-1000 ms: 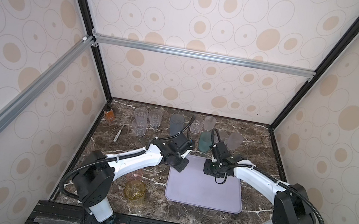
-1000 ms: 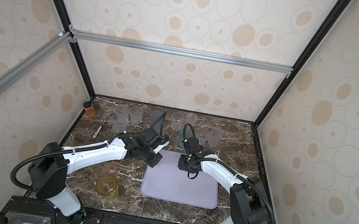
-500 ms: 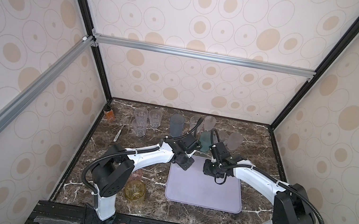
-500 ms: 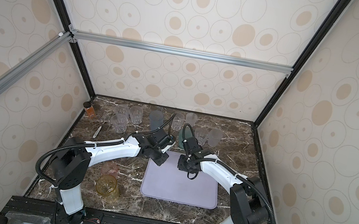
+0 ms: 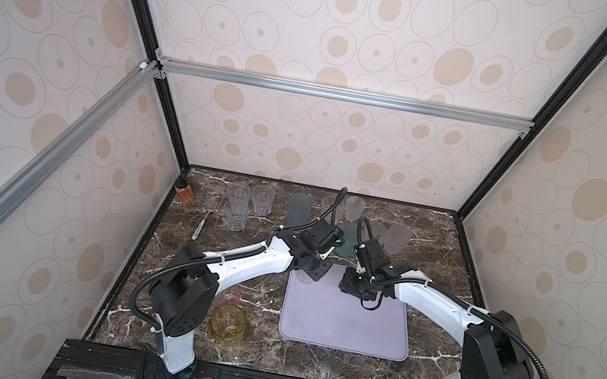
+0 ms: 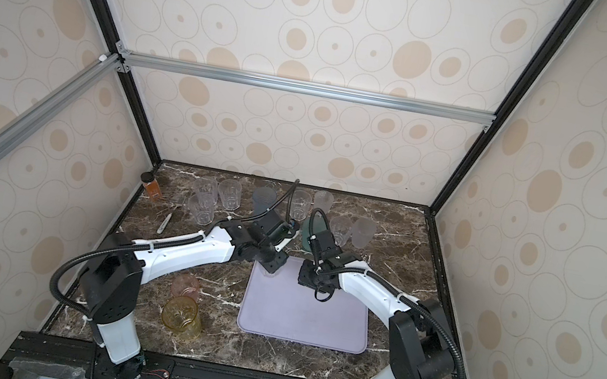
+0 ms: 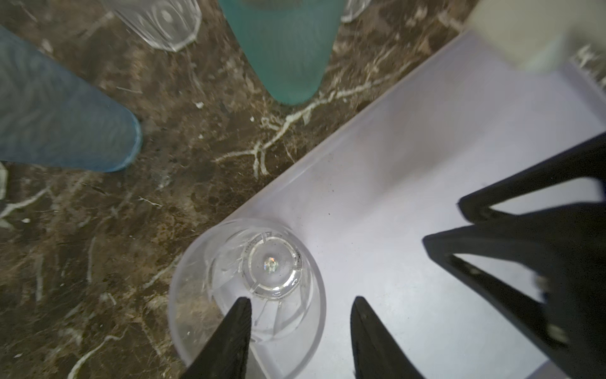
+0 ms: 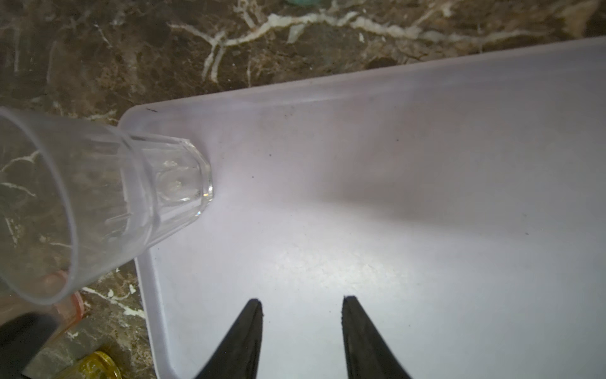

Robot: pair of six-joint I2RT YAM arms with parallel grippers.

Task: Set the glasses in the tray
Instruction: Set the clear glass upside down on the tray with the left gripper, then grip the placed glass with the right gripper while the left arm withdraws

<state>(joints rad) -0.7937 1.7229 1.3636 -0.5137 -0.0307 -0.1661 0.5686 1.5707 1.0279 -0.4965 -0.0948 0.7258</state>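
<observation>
While its base sits in the far left corner of the tray (image 5: 345, 324), a clear glass (image 7: 262, 279) stands upright, the only one of the glasses inside the low rim. The left gripper (image 7: 300, 300) hangs over it with jaws parted: one finger (image 7: 236, 328) is above the glass's mouth and the other is outside it over the tray, neither visibly pressing the wall. The right gripper (image 8: 301, 300) hovers just beside it above the tray's far edge, jaws apart with nothing between them.

On the marble table (image 5: 305, 359), a teal glass (image 5: 347, 240) stands just beyond the tray. A blue-grey glass (image 5: 297, 212) stands farther back to its left. Three clear glasses (image 5: 234, 216) cluster near the back left, and two frosted glasses (image 5: 396, 238) stand at the back right. A yellow glass (image 6: 182, 319) and a pink glass (image 6: 185, 286) stand one behind the other left of the tray, near the left arm's base. A bottle (image 5: 184, 195) occupies the far left corner.
</observation>
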